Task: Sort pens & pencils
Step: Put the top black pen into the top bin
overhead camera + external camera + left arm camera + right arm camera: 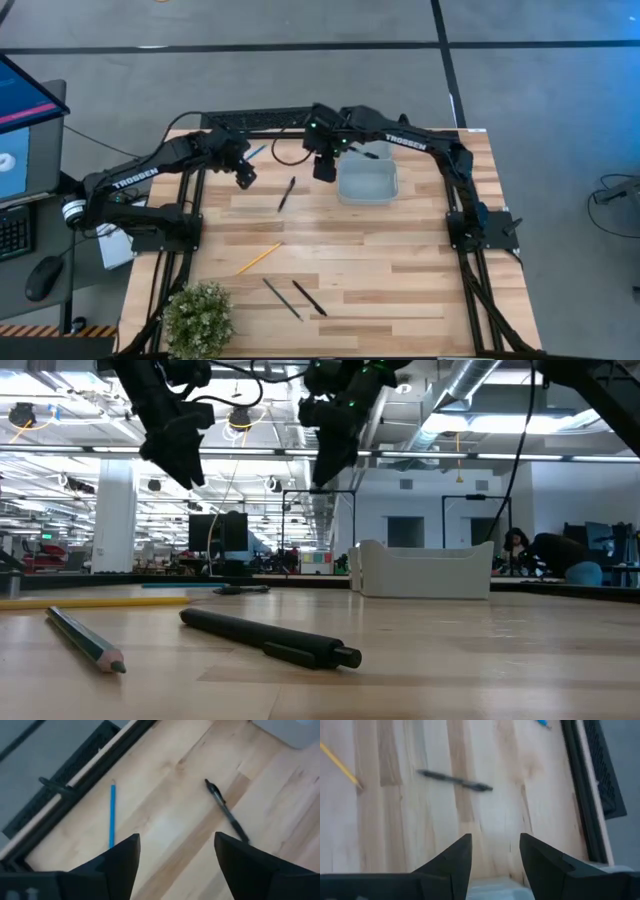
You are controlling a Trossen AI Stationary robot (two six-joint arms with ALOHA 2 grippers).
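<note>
Now, the scene as it is seen from above and from both wrists:

Left gripper [244, 178]: raised clear of the table near the back edge; its two dark fingers [120, 862] are spread wide, and nothing is held between them.

Blue pencil [112, 814]: lying flat on the wood just ahead of the left gripper, close to the black rail at the table's back edge; it is also caught in the high view [255, 152], just behind that gripper.

Nearest pen [286, 193]: a black pen resting on the table beside the left gripper, between it and the right gripper; from the left wrist it is seen lying slantwise [226, 810], apart from the blue pencil.

Right gripper [324, 167]: held above the table just beside the clear bin, fingers [454, 865] parted with a gap between them; nothing is gripped.

Clear bin [368, 183]: a pale open tub set right next to the right gripper, on its outer side.

Yellow pencil [259, 257]: lying well in front of both grippers, toward the middle of the table.

Dark green pencil and a black pen: side by side near the front edge, well apart from either gripper.

Potted plant [198, 318]: placed at the front left corner, far from both grippers.
</note>
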